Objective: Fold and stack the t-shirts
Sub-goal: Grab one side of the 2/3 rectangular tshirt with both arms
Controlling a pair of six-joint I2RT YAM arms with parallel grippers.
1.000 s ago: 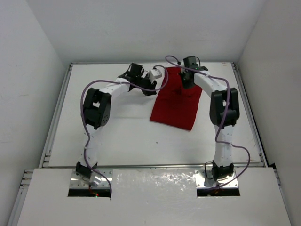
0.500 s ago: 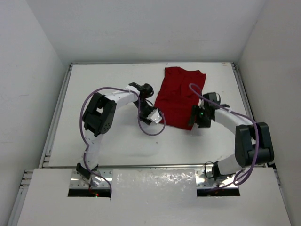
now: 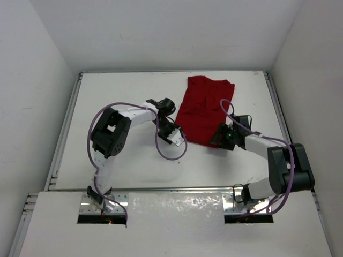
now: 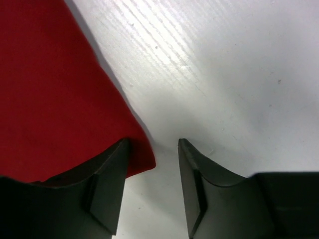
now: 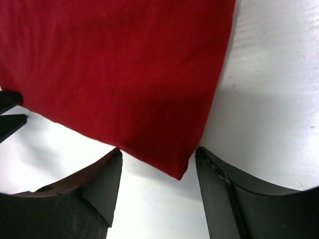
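White table (image 3: pixel 123 91); t-shirt (image 3: pixel 203 107) near corners between parted jaws.

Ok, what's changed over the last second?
The left gripper and right gripper swung back from the far end of the t-shirt to its near edge. Each now sits at a near corner, jaws open with the corner between them, nothing clamped. The t-shirt stayed roughly where it was on the table.
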